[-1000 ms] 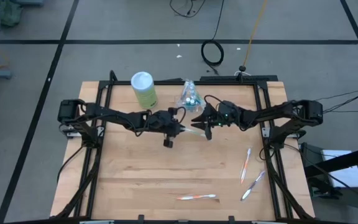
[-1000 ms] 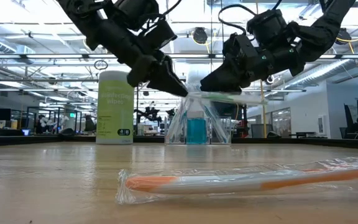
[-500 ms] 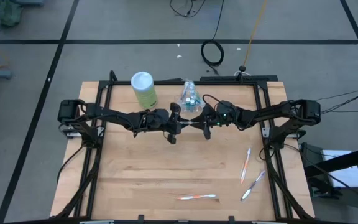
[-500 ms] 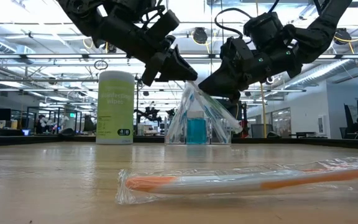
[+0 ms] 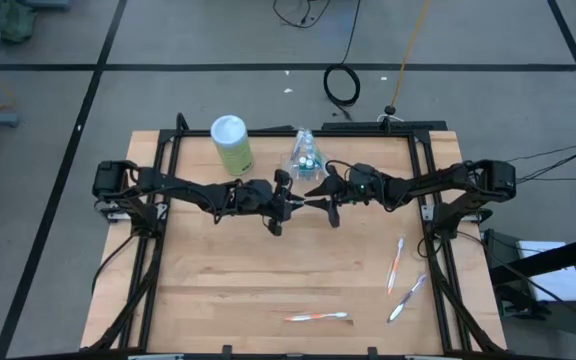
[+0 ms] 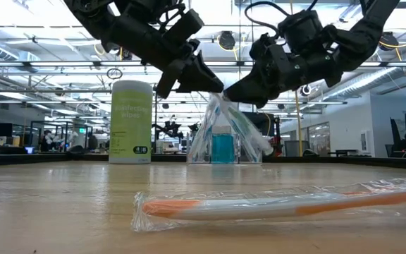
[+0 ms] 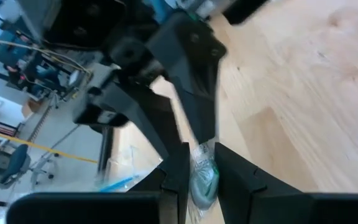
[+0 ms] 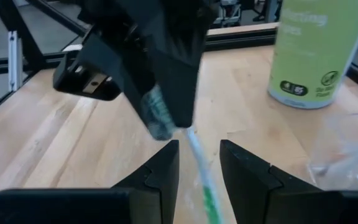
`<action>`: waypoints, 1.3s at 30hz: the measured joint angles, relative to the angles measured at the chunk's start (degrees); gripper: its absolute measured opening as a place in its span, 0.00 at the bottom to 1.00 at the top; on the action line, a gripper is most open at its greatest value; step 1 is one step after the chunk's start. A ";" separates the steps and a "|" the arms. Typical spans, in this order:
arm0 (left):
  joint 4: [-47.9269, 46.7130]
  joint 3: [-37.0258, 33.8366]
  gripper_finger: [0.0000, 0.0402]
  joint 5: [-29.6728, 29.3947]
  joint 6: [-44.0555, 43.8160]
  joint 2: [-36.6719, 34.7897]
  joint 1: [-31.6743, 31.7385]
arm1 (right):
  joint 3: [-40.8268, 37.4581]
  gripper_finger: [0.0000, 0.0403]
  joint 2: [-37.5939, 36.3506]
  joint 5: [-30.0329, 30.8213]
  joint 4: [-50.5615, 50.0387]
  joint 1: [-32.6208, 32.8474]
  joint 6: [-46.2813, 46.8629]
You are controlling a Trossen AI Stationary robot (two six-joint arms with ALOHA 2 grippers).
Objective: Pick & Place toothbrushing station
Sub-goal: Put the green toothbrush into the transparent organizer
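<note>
Midair, left claw (image 6: 213,88) pinches wrapped green toothbrush (image 6: 240,125), right claw open around it, clear wrapper crinkled.

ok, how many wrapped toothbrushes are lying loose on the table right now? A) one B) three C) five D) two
B: the high view shows one orange-and-white toothbrush near the front edge and two more, an orange one and a bluish one, by the right side; another is held up between the two arms.

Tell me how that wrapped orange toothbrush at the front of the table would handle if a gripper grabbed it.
The orange toothbrush looks slim and probably light. Its loose clear wrapper might slip between the fingers. Lying flat on the table, it likely needs a low pinch.
</note>
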 joint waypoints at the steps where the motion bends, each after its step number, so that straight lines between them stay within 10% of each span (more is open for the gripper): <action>1: 0.88 0.00 0.17 0.02 0.02 0.00 -0.04 | 0.00 0.28 0.00 0.00 0.02 0.22 -0.06; 39: 4.90 0.00 0.17 0.50 -1.36 0.00 -0.30 | -0.02 0.31 -0.04 0.17 -0.29 -0.08 -0.47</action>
